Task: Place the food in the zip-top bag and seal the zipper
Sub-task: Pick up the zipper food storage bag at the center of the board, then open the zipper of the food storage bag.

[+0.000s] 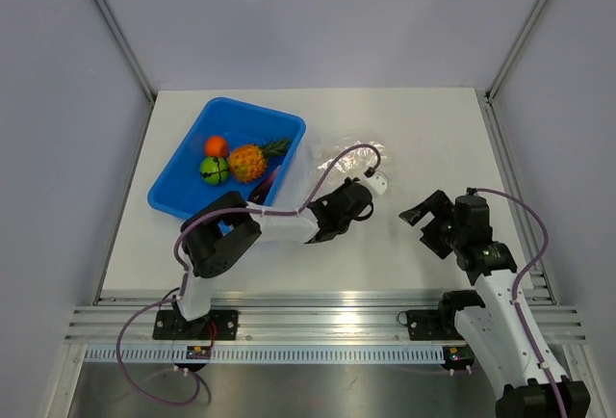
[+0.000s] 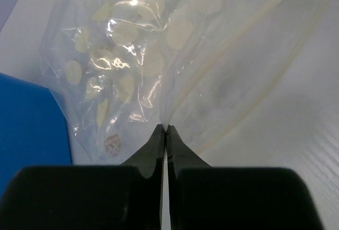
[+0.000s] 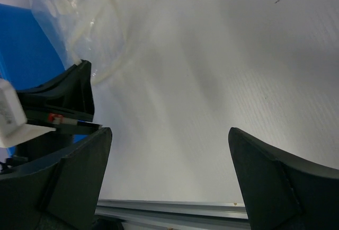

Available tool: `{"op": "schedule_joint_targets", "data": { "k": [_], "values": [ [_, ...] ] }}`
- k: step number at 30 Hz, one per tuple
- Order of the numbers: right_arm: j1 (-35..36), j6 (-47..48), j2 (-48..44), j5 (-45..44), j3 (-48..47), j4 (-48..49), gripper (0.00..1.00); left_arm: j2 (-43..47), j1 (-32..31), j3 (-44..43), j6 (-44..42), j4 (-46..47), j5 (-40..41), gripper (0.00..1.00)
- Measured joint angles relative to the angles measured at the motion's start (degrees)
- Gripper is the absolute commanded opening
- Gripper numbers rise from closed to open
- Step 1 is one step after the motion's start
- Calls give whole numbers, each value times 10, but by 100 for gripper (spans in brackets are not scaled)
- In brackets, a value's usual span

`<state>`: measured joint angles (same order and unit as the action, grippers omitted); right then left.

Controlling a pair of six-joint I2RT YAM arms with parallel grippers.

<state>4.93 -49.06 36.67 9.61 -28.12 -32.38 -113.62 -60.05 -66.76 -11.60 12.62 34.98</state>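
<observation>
L end effector (image 2: 165, 130) clamped on zip-top bag (image 2: 122, 55) edge. R end effector (image 3: 169, 132) jaws apart above bench (image 3: 222, 55). Food (image 1: 246, 161) in blue tray (image 1: 176, 187).

The table (image 1: 385, 245) is viewed from above, arm bases (image 1: 195, 325) at 6 o'clock. The clear bag (image 2: 122, 55), toward 11 o'clock, is shared by both close wrist views.

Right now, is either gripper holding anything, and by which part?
The left gripper pinches the zip-top bag by its near edge; the right gripper is open, holding nothing.
</observation>
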Motion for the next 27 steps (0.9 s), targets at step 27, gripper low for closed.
{"op": "schedule_joint_targets", "data": {
  "k": [27],
  "values": [
    [66, 42, 36, 9, -175, 46, 94, 141, 73, -224, 336, -411, -308, 0]
  ]
}}
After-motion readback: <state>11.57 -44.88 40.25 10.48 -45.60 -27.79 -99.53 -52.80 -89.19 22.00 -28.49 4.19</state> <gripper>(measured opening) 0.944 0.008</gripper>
